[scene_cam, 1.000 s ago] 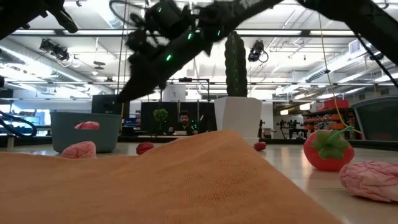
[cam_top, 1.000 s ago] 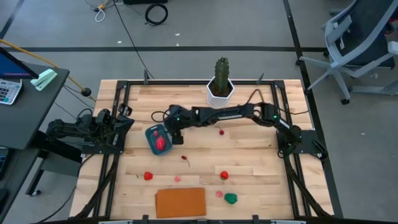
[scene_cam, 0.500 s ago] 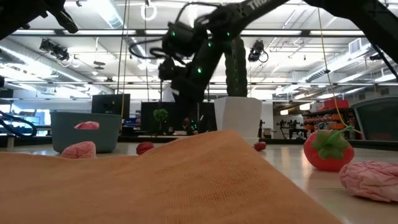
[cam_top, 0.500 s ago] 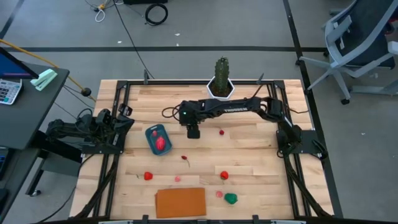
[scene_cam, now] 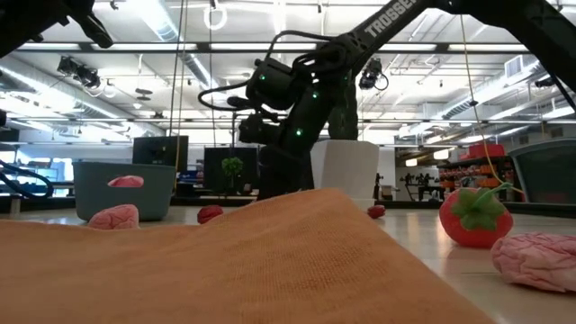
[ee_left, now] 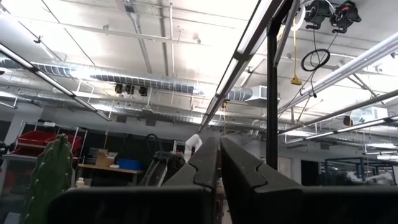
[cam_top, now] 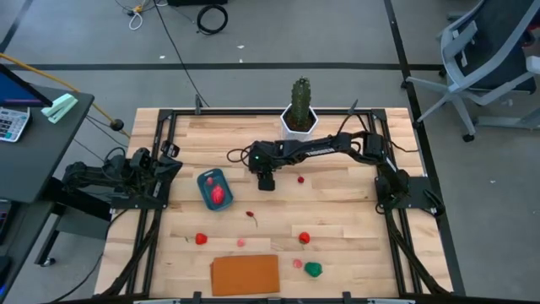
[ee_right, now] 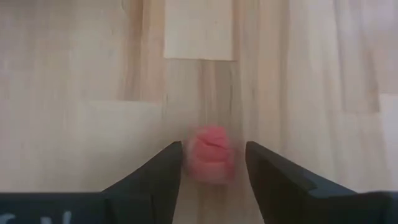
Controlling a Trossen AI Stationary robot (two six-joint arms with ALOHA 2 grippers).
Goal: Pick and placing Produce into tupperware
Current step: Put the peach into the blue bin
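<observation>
So the right claw (ee_right: 210, 163) hangs over the middle of the desk (cam_top: 337, 207) with its jaws spread, and a small pink produce piece (ee_right: 210, 154) sits right between the fingers on the wood, not gripped yet. The teal tupperware (cam_top: 214, 188) is off to the side with two red pieces (cam_top: 218, 193) in it. Risk I see: the thing is round and tiny, so an off-centre squeeze could squirt it away. The left claw (ee_left: 219, 163) is clenched, parked at the desk's edge.
</observation>
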